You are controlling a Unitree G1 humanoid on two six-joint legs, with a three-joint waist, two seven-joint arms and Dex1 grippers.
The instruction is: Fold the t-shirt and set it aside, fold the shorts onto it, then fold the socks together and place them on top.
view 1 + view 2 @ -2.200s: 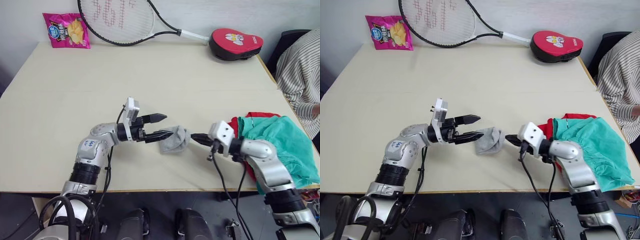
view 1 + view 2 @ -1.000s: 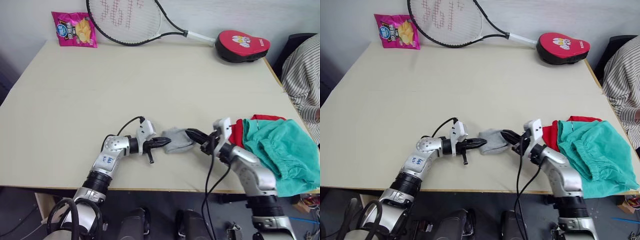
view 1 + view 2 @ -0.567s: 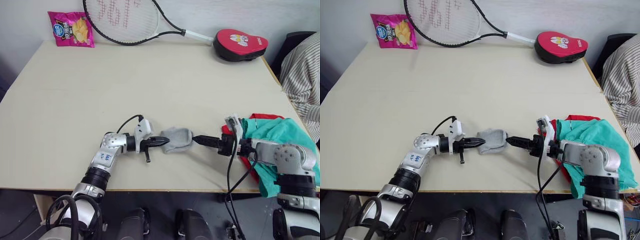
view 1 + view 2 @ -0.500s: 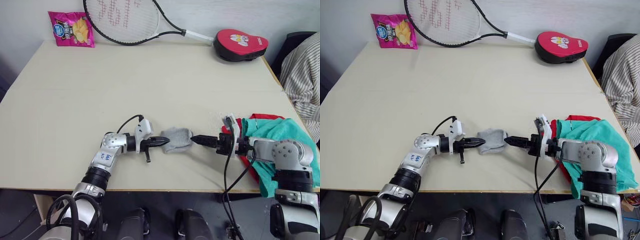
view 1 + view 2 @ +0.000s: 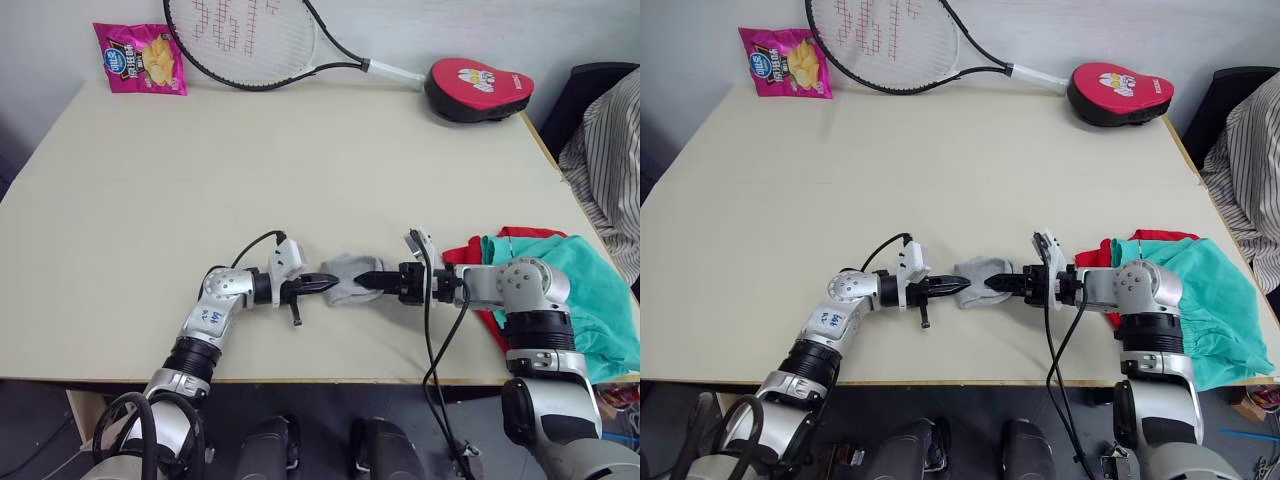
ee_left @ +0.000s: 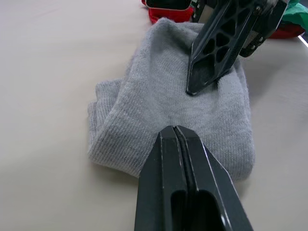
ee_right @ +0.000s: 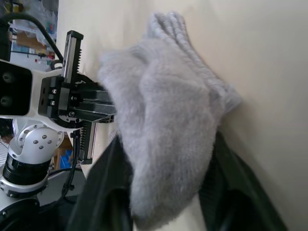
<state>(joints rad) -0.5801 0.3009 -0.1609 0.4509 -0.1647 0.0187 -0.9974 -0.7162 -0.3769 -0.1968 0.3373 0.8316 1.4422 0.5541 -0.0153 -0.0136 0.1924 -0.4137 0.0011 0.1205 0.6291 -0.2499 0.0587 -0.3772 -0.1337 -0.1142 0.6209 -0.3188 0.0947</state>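
Note:
The light grey socks (image 5: 346,276) lie bunched near the table's front edge, between my two grippers. My left gripper (image 5: 330,283) is shut, and its joined tips (image 6: 174,130) rest on the socks' (image 6: 163,110) left end with nothing between them. My right gripper (image 5: 364,281) reaches in from the other side, and its fingers (image 7: 108,187) straddle the socks' (image 7: 168,139) right end and close on the fabric. The teal shorts (image 5: 590,290) lie heaped on the red t-shirt (image 5: 520,235) at the table's right edge, behind my right arm.
At the table's (image 5: 300,170) far edge lie a tennis racket (image 5: 240,40), a pink snack bag (image 5: 140,58) and a red padded case (image 5: 478,88). A person in a striped shirt (image 5: 610,150) sits off the right side.
My right gripper has moved left from beside the clothes pile onto the socks' right end and is closing around it. The left gripper has closed at the socks' left end.

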